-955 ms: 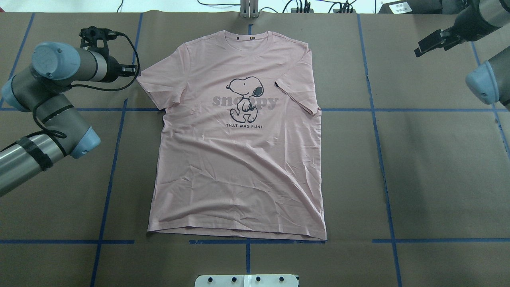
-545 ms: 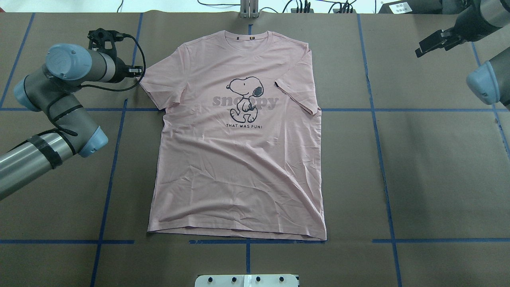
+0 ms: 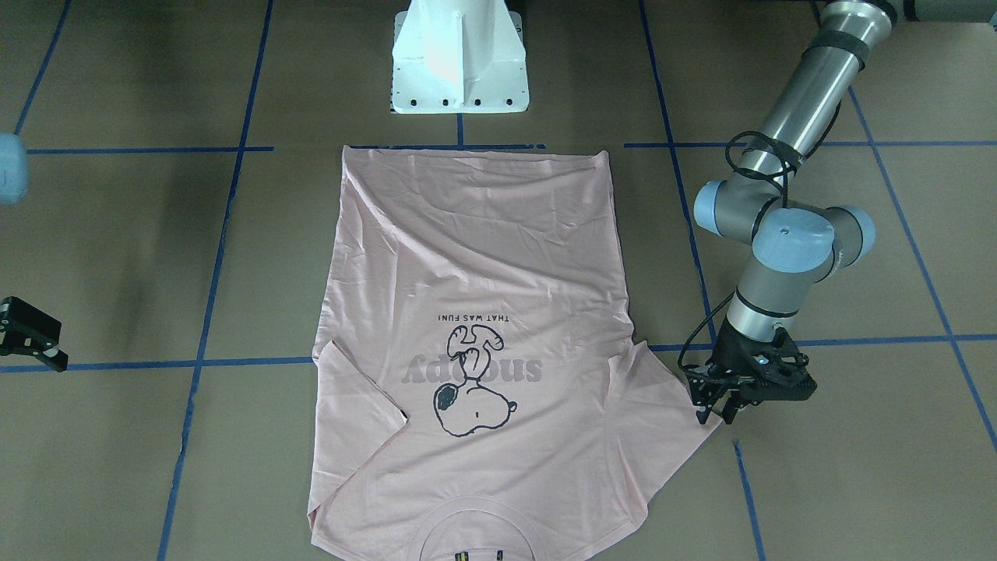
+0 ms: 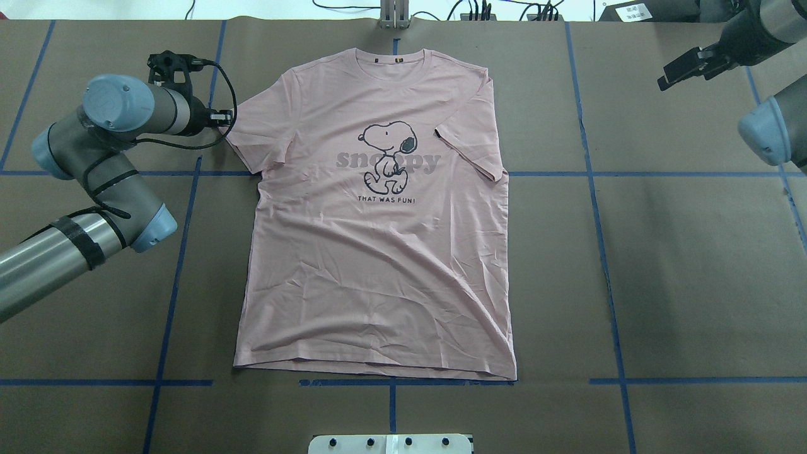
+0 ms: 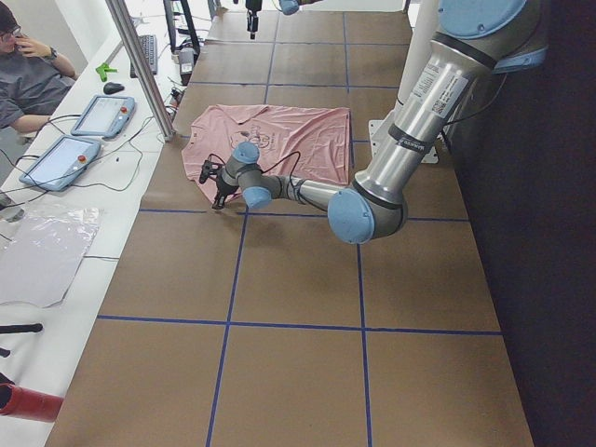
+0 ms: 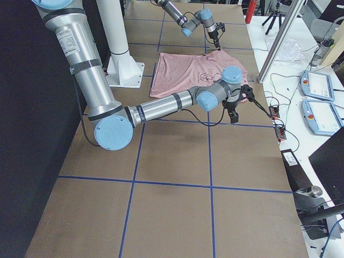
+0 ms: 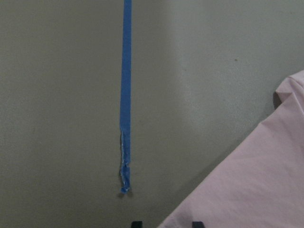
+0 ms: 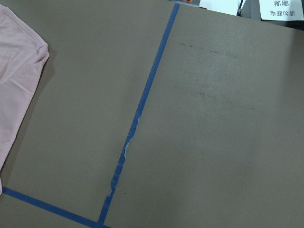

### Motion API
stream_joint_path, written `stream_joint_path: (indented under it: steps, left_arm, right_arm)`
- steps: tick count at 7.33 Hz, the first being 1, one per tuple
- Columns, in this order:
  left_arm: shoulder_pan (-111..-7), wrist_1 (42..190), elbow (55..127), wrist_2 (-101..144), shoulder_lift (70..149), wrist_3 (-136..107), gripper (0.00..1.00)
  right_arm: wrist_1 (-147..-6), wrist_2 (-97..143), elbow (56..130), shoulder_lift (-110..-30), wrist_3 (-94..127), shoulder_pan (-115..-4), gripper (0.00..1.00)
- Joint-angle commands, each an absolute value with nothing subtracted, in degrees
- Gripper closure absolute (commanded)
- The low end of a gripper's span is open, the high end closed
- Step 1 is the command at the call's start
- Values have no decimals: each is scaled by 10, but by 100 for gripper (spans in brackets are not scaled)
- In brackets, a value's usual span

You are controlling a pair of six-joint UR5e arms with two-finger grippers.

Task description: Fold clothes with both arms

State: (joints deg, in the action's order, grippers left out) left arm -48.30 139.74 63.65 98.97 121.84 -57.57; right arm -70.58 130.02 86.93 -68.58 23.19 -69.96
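Item: 1 pale pink T-shirt (image 4: 378, 265), lying flat and front-up in the middle of the desk (image 4: 693, 265).
Print: black-outline cartoon dog (image 4: 386, 157) over grey lettering, facing up.
Orientation: collar (image 4: 396, 60) at the desk edge far from my white base (image 3: 459, 58); hem nearest the base.
Left tool (image 4: 222, 115): pointing down, low over the desk at the outer edge of the left sleeve (image 4: 249, 135). My fingers are spread. The wrist view shows the 2 fingertips (image 7: 137, 223) apart, with the sleeve's edge lying between them. I cannot tell whether they touch the cloth.
Left sleeve: spread out flat on the desk.
Right sleeve (image 4: 470, 148): folded inward, lying on the shirt's chest just beside the dog.
Right tool (image 4: 684, 66): held above the desk off the shirt's right side, well apart from the cloth. I cannot tell whether it is spread or pressed together.
Right wrist view: a corner of pink cloth (image 8: 19, 71) at the upper left, bare desk elsewhere.
Desk surface: brown covering, marked into squares with blue tape (image 7: 126, 95).
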Motion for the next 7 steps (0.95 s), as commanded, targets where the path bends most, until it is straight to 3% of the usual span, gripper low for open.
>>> stream_joint_path:
  steps: [1,2,5,7]
  left_arm:
    - [-480,1398,636,990,1218,-576,72]
    - [-478,1400,636,990,1217,-575,100]
    - [-479,1396,658,991,1214,-567,100]
    - [-479,1316,728,992,1219,-572,100]
  right_arm:
    - [-706,1300,869,-686,232,-700,0]
    - [-706,1300,869,-686,232,-700,0]
    - [-706,1300,870,-686,235,-700,0]
    - [-706,1300,871,-686,237,-700,0]
